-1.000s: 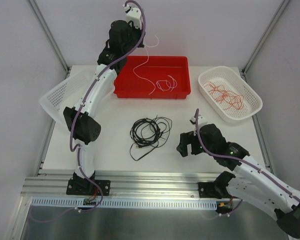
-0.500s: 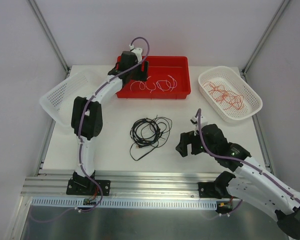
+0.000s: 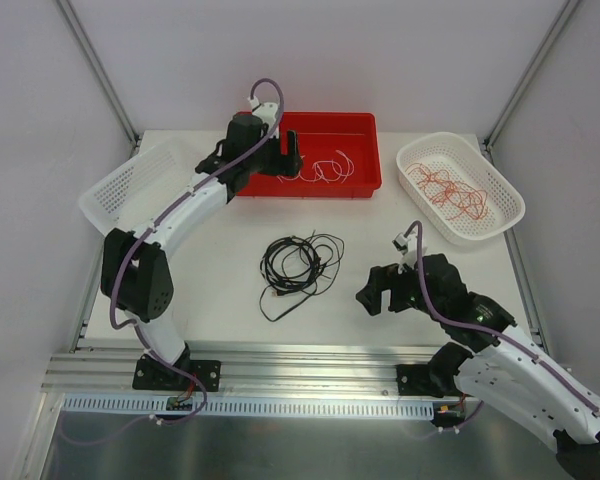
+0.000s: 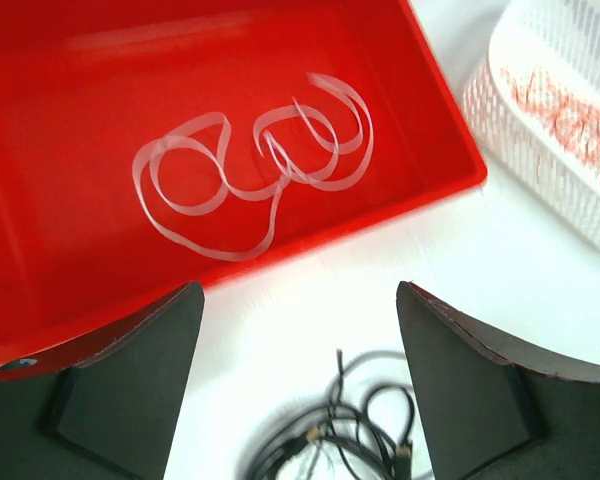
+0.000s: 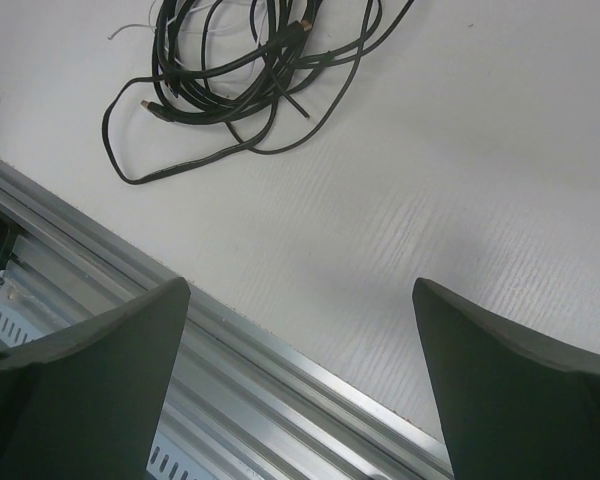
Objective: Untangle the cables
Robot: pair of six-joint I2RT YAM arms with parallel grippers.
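Left gripper [image 4: 300, 295] jaws apart, empty, over red tray [image 4: 60, 120] edge, white cable [image 4: 280, 165] coiled inside, right gripper [image 5: 300, 290] spread wide, empty, near black cable tangle [image 3: 285, 268].

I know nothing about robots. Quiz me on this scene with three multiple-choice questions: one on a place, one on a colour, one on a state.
1. Where do the white cables lie? A) in the red tray B) on the bare table C) in the left basket
2. What colour is the tangle in the right basket? A) black B) red-orange C) blue
3. How is the left gripper? A) shut on a cable B) open and empty C) shut on the tray's rim

Answers: 1 A, their loops rest on the tray's floor. 2 B, its thin wires are red-orange. 3 B, its fingers stand apart with nothing between.
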